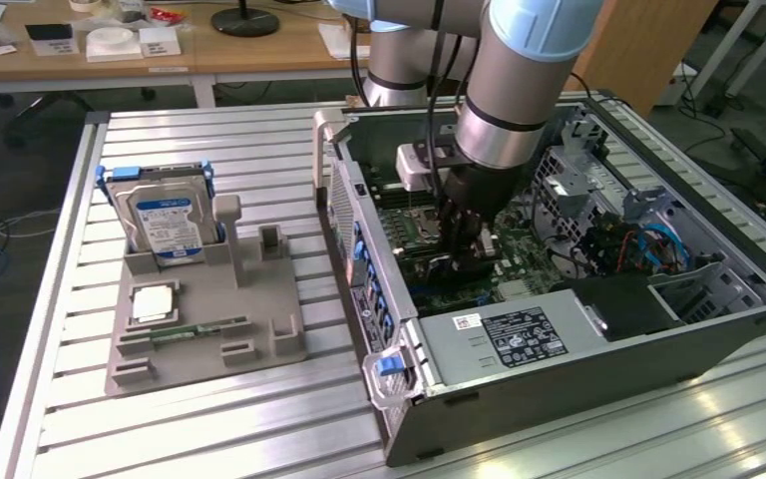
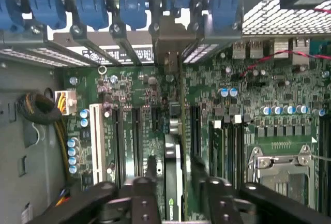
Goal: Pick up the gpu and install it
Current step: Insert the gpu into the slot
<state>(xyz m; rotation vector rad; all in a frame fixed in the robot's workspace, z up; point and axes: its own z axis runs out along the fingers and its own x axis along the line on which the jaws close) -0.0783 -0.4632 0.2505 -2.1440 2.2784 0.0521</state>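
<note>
Down inside the open computer case [image 1: 702, 329] my gripper [image 1: 470, 251] stands upright over the motherboard [image 1: 417, 225]. In the wrist view the gpu [image 2: 173, 146] appears edge-on, a thin card with a black face, standing on the board among the expansion slots. Its silver end bracket [image 2: 168, 40] reaches the case's rear wall between the blue latches. My gripper [image 2: 175, 166] is opening around the gpu, one black finger [image 2: 152, 171] on each side of the card. In the exterior view the card is mostly hidden behind the gripper.
A silver hard drive with a blue label [image 1: 164, 215] stands in a grey fixture [image 1: 210, 344] on the slatted table, with a narrow green memory stick [image 1: 199, 327] lying there. A power supply [image 1: 517, 334] fills the case's near corner. A CPU socket [image 2: 279, 169] and a white slot [image 2: 96, 141] flank the card.
</note>
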